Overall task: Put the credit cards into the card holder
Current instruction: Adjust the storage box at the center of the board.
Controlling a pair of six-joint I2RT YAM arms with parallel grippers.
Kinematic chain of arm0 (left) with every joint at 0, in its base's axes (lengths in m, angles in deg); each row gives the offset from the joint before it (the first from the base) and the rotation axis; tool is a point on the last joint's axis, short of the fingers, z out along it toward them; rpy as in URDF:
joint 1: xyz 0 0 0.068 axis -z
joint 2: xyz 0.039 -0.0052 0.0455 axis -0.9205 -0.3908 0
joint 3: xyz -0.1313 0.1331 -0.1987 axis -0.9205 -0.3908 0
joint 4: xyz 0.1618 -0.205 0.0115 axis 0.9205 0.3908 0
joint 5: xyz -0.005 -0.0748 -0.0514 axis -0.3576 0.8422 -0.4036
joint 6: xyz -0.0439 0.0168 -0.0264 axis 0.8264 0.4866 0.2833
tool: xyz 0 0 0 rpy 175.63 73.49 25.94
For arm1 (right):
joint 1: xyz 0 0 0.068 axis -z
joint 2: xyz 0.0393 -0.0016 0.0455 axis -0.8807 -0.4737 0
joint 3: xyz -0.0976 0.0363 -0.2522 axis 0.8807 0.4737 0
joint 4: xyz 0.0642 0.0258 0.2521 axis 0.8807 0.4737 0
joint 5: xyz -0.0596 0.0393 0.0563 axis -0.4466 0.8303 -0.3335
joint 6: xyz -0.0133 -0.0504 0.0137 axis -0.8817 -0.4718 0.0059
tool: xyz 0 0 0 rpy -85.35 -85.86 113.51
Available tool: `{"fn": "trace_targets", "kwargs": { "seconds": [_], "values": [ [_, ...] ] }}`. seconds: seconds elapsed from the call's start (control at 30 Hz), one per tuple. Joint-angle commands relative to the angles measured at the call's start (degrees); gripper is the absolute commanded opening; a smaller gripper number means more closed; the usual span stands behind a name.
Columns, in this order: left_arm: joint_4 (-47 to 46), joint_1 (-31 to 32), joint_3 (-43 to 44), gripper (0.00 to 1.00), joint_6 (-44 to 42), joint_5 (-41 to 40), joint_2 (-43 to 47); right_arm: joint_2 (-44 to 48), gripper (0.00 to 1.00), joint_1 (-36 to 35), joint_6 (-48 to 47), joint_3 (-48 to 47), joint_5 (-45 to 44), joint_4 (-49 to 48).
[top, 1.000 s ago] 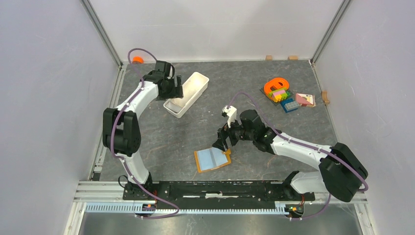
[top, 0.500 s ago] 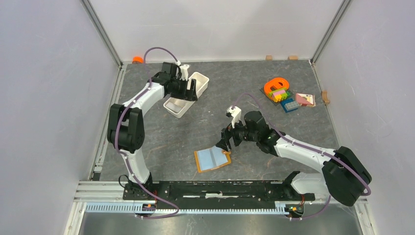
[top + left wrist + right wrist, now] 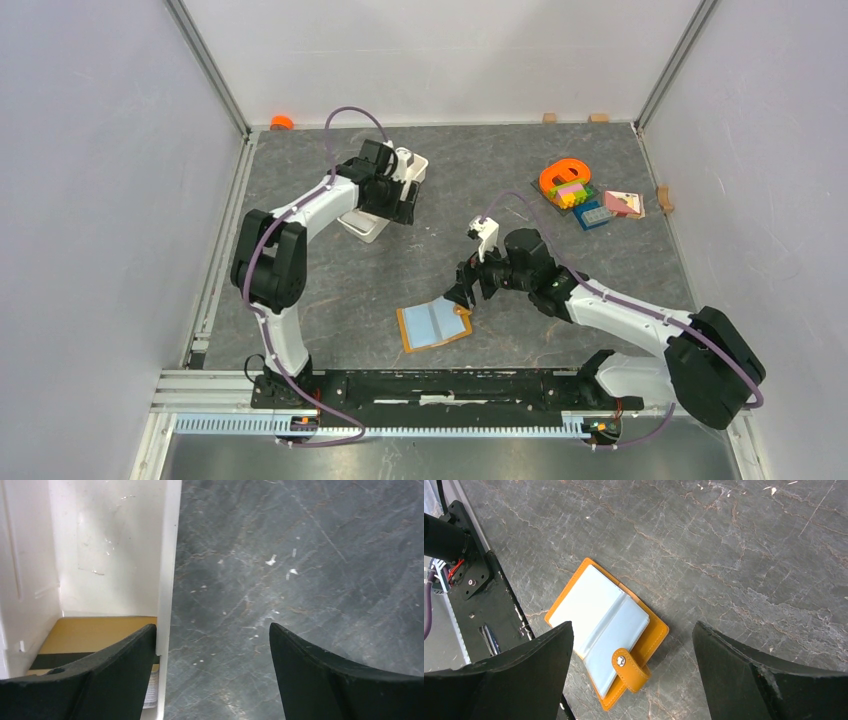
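Observation:
The card holder (image 3: pixel 434 325) lies open on the grey table, orange-tan with pale blue-grey pockets and a snap tab; it also shows in the right wrist view (image 3: pixel 606 630). My right gripper (image 3: pixel 463 295) is open and empty, held above the holder's right edge by the tab (image 3: pixel 633 630). My left gripper (image 3: pixel 402 198) is open and empty over the white tray (image 3: pixel 362 224); its jaws straddle the tray's side wall (image 3: pixel 168 555), as the left wrist view (image 3: pixel 212 627) shows. A gold credit card (image 3: pixel 95 635) with a black stripe lies in the tray's bottom.
An orange ring toy on coloured blocks (image 3: pixel 565 180), a blue piece (image 3: pixel 594 215) and a pink piece (image 3: pixel 622 203) sit at the back right. A small orange object (image 3: pixel 282 122) lies in the back left corner. The black base rail (image 3: pixel 430 385) runs along the near edge.
My left gripper has swung to the right, from the tray's left side to over its right wall. My right gripper has shifted slightly right and stays open above the holder.

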Motion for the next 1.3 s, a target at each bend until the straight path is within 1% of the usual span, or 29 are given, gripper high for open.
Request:
{"fn": "trace_targets", "kwargs": {
  "seconds": [0.0,0.17,0.3,0.53,0.67,0.73,0.8,0.9,1.0,1.13,1.27],
  "values": [
    [0.9,2.8,1.4,0.88,4.0,4.6,0.1,2.0,0.93,0.5,0.3,0.3,-1.1,-1.3],
    [0.2,4.8,4.9,0.88,7.7,10.3,-2.4,3.0,0.92,0.7,0.8,0.3,-1.7,-1.0],
    [-2.8,6.4,7.8,0.88,12.4,14.1,-5.1,4.7,0.92,0.7,1.6,1.0,-3.1,-0.8],
    [-7.2,9.8,14.4,0.89,18.6,18.6,-11.2,8.6,0.92,1.1,4.8,2.3,-11.9,2.5],
    [-10.0,10.4,15.2,0.9,19.8,20.3,-11.3,11.2,0.93,1.4,5.2,3.0,-14.0,3.3],
    [-10.0,10.4,15.0,0.91,17.7,19.7,-9.7,12.4,0.94,1.6,5.9,3.1,-15.3,4.2],
    [-9.1,10.4,14.3,0.93,13.4,19.3,-7.5,13.7,0.95,1.9,6.8,3.3,-17.1,5.0],
    [-5.3,10.3,12.4,0.95,2.2,18.9,-4.7,15.9,0.97,2.2,7.9,4.4,-17.8,4.9],
    [0.9,10.3,12.2,0.96,-7.4,19.1,-4.9,17.6,0.97,2.3,8.9,5.2,-17.8,4.9],
    [3.5,10.3,12.4,0.98,-11.9,20.4,-5.5,18.9,0.97,2.4,9.7,6.0,-16.7,4.8],
    [9.1,10.3,14.5,1.0,-15.8,23.4,-6.7,19.8,0.97,2.5,10.0,6.1,-16.4,5.5]
  ]
}}
